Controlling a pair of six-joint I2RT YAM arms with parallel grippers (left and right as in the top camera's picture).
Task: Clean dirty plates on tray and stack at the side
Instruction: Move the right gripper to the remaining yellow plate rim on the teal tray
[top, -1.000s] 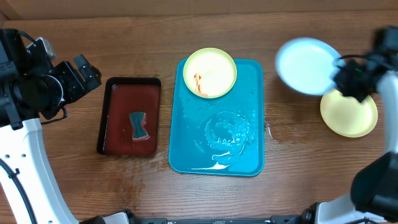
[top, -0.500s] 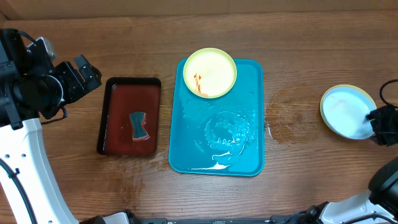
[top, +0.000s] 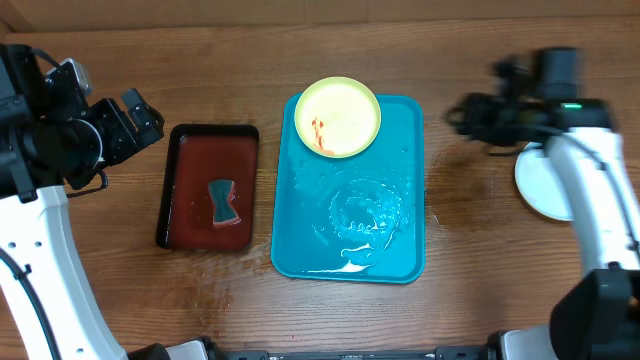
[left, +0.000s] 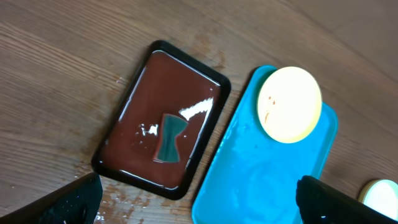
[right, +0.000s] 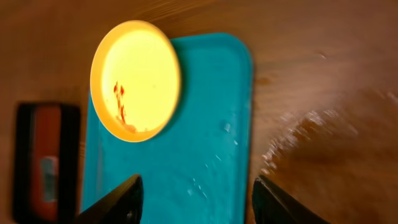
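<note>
Progress is sitting at roughly two thirds, as I am judging it. Two plates (top: 536, 186) are lying stacked on the table (top: 480, 260) at my right, well apart from the turquoise tray (top: 395, 250). The corner of the left wrist view is showing a pale blue one on top of a yellow-green-rimmed one, and my right arm is hiding part of that stack from overhead. One yellow-green plate (top: 338, 117) is resting on the tray's far left corner, overhanging the rim a little. It is carrying a red sauce smear near its left edge, so it is waiting to be cleaned and stacked. A teal sponge (top: 224, 202) is lying in the small black-rimmed red-brown tray (top: 180, 150) just left of the turquoise one, whose floor is glistening wet.

My right tool (right: 196, 190) is hanging spread, holding nothing and touching nothing. It is hovering above the table between the stack and the turquoise tray, and its camera is looking at the dirty plate. My left tool (left: 199, 208) is gaping wide and empty, hovering beyond the small tray on the left, well clear of the sponge.
</note>
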